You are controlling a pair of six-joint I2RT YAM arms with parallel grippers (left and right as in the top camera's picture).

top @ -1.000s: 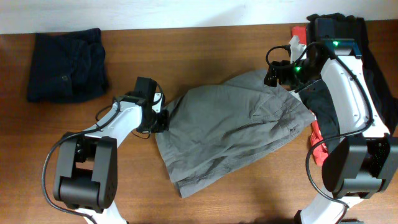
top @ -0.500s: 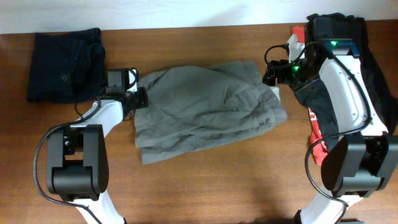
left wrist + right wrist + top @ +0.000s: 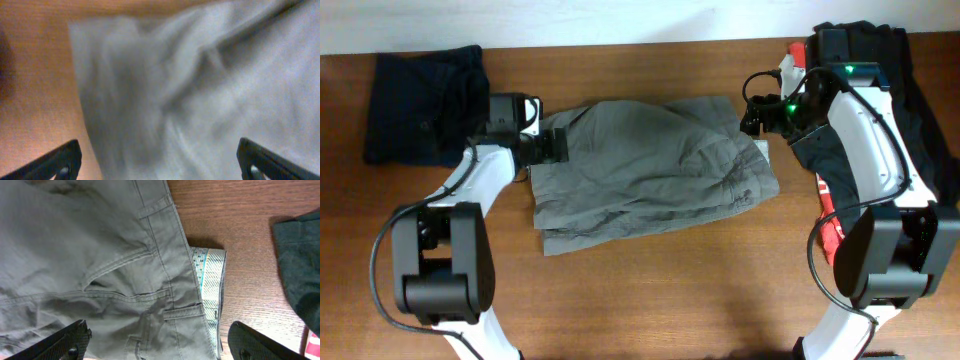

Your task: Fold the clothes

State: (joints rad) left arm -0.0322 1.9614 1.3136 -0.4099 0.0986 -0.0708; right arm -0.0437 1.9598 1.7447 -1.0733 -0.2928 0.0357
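The grey garment [image 3: 650, 165] lies rumpled across the middle of the table, and its belt loops and patterned waistband lining [image 3: 207, 275] show at its right end. My left gripper [image 3: 558, 146] hovers over its left edge, open, with grey cloth [image 3: 200, 90] under the wide-apart fingers [image 3: 62, 160] and nothing between them. At the garment's upper right corner my right gripper [image 3: 752, 118] also stands open above the waistband [image 3: 180, 312], holding nothing.
A folded navy garment [image 3: 425, 105] lies at the back left, close to the left arm. At the right edge is a heap of black cloth [image 3: 920, 110] with red fabric [image 3: 828, 215] under it. Bare wooden table [image 3: 670, 290] runs along the front.
My left gripper dragged the grey garment's left edge back and to the left, then opened and let it go. The garment now lies further left. The right gripper barely moved.
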